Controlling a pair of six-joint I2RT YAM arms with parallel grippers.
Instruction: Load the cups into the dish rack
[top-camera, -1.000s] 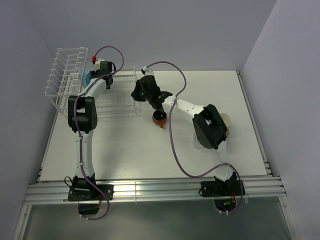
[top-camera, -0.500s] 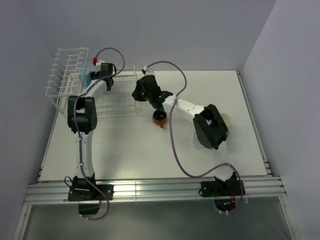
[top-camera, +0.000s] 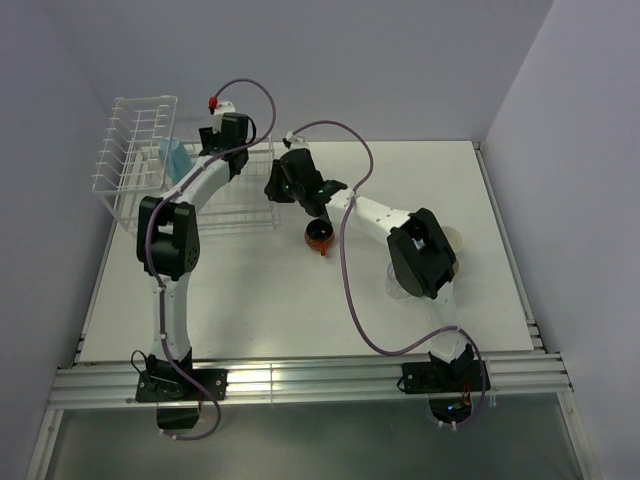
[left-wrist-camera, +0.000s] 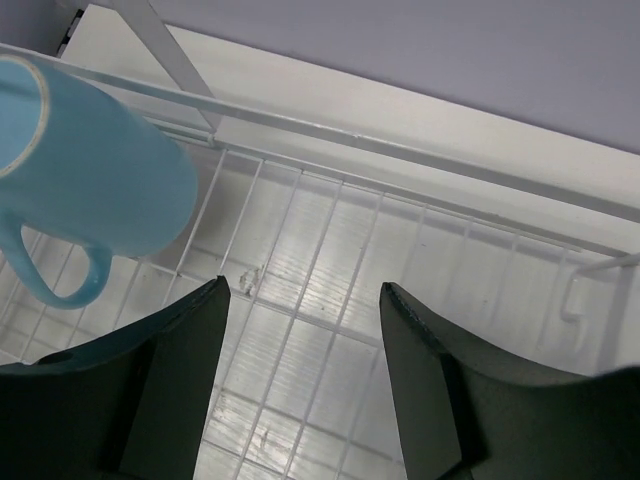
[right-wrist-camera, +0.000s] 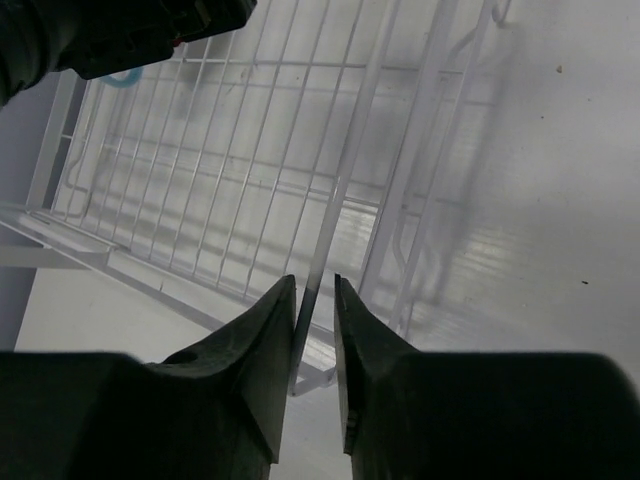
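Left hand (left-wrist-camera: 303, 300): fingers parted, nothing between them, poised above the wire floor of the dish rack (left-wrist-camera: 420, 160). We find a light blue mug (left-wrist-camera: 95, 185) lying tilted inside the rack, just ahead of the hand and to its left, not touching it. We advise withdrawing straight upward, clear of the mug's handle and the wires. Right hand (right-wrist-camera: 315, 295): narrowly parted, gripping nothing.

Your white worktop (top-camera: 250, 300) carries the dish rack (top-camera: 135, 150) at ten o'clock. The dark red-orange cup (top-camera: 319, 238) sits near centre, just beside the rack's corner. The beige cup (top-camera: 455, 240) and clear tumbler (top-camera: 397, 288) stand toward three o'clock, partly hidden.
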